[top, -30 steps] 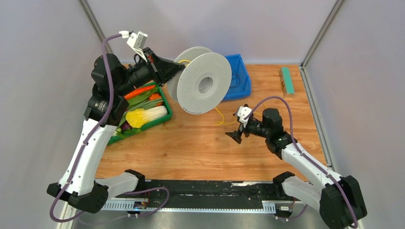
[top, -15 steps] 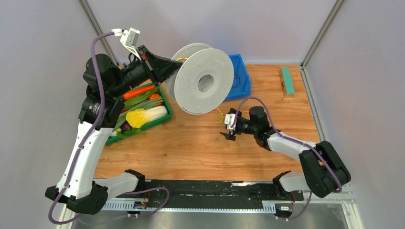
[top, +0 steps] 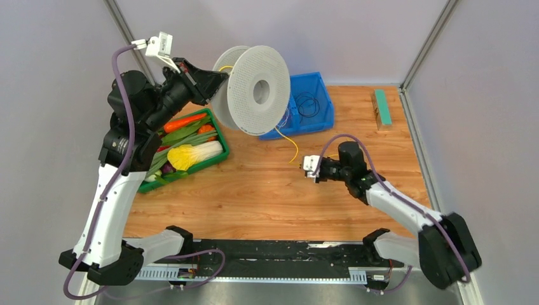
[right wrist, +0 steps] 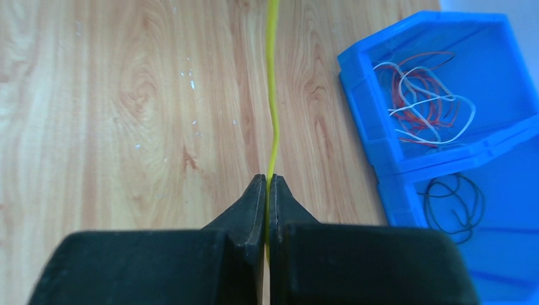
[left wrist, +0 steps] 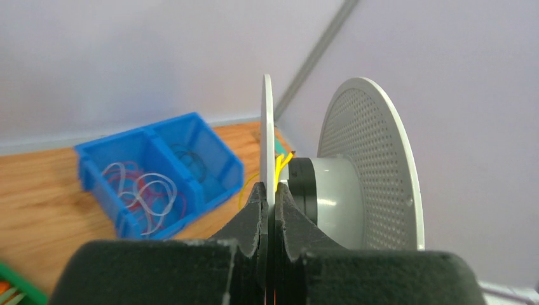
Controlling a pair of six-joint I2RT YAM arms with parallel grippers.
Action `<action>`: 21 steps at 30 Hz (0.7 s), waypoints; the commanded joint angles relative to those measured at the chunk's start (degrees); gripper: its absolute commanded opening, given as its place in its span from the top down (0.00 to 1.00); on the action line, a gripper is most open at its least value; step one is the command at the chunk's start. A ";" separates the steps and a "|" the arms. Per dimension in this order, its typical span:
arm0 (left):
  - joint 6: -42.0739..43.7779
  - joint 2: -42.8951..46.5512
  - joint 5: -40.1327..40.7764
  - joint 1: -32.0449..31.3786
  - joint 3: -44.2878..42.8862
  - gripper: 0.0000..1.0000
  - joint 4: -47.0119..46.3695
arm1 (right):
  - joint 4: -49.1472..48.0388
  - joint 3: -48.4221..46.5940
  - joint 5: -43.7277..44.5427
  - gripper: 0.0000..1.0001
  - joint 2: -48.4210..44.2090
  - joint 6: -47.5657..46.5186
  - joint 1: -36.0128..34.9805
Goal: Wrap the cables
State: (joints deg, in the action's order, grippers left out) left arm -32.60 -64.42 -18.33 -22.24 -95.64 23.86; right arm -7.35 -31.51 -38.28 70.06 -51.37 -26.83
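**Top external view.** The left gripper (top: 215, 77), raised at the upper left of the frame, has its jaws clamped on the rim of the rear flange of a white perforated spool (top: 257, 89). The spool is held on edge in the air above the far part of the wooden table (top: 254, 197). The yellow cable (top: 291, 141) runs from the spool hub down to the right gripper (top: 301, 166) at centre frame. The state of the right jaws cannot be read from this view. A blue bin (top: 323, 95) sits behind the spool. A green tray (top: 184, 173) of vegetables lies at centre left.

**Left wrist view.** The jaws are together on the thin edge of the near flange. The yellow cable (left wrist: 279, 166) lies on the grey hub just beyond the fingertips (left wrist: 257, 197). The blue bin (left wrist: 136, 136) at the left holds a red and white wire tangle (left wrist: 149, 194) in one compartment and a black wire (left wrist: 191, 162) in the other.

**Right wrist view.** The right gripper (right wrist: 267, 184) jaws are closed on the yellow cable (right wrist: 273, 95), which runs straight up the frame across the table (right wrist: 127, 95). The blue bin (right wrist: 381, 149) lies at the right.
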 commanded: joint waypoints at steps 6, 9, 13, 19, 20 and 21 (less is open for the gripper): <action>-1.67 -9.83 33.78 0.27 -12.38 1.00 15.68 | 33.52 -0.65 -6.10 1.00 -29.08 -2.94 -1.99; -2.30 -14.14 38.61 0.18 -14.05 1.00 20.43 | 39.15 -4.16 -5.23 1.00 -34.45 -3.47 -4.19; -0.46 -17.49 42.14 0.09 -12.13 1.00 20.88 | 41.89 -10.49 -3.21 1.00 -35.26 -1.63 -5.34; 4.38 -19.07 45.13 -2.45 -7.12 1.00 21.41 | 42.52 -17.97 -3.29 1.00 -34.64 -0.13 -5.34; 4.65 -19.16 45.57 -2.89 -6.33 1.00 21.75 | 41.73 -18.76 -3.20 1.00 -34.64 0.39 -5.43; 5.00 -19.33 45.66 -3.42 -5.71 1.00 22.11 | 40.76 -19.55 -3.03 1.00 -34.47 0.92 -5.34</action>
State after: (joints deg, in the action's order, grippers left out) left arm -30.35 -85.32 23.62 -23.53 -101.78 48.01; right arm 33.98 -47.05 -41.89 35.53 -52.66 -31.97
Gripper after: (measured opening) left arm 0.026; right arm 0.013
